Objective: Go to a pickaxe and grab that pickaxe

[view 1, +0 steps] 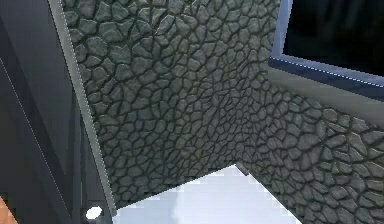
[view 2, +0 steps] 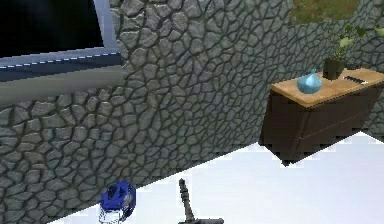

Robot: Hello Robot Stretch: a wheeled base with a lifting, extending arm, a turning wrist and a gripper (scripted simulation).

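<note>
A thin dark tool [view 2: 188,204] lies on the white floor near the arm side view's bottom edge, just left of the middle. It has a short shaft and a cross piece running right at its lower end, a shape that could be a pickaxe. Left of it on the floor sits a rounded blue and white thing like a helmet [view 2: 118,199].
A stone wall [view 1: 190,90] forms a corner ahead, with a dark door frame [view 1: 75,120] at the left and a window [view 1: 335,40] at the upper right. A wooden dresser [view 2: 320,110] at the arm side view's right carries a blue vase [view 2: 310,82] and a plant [view 2: 338,55].
</note>
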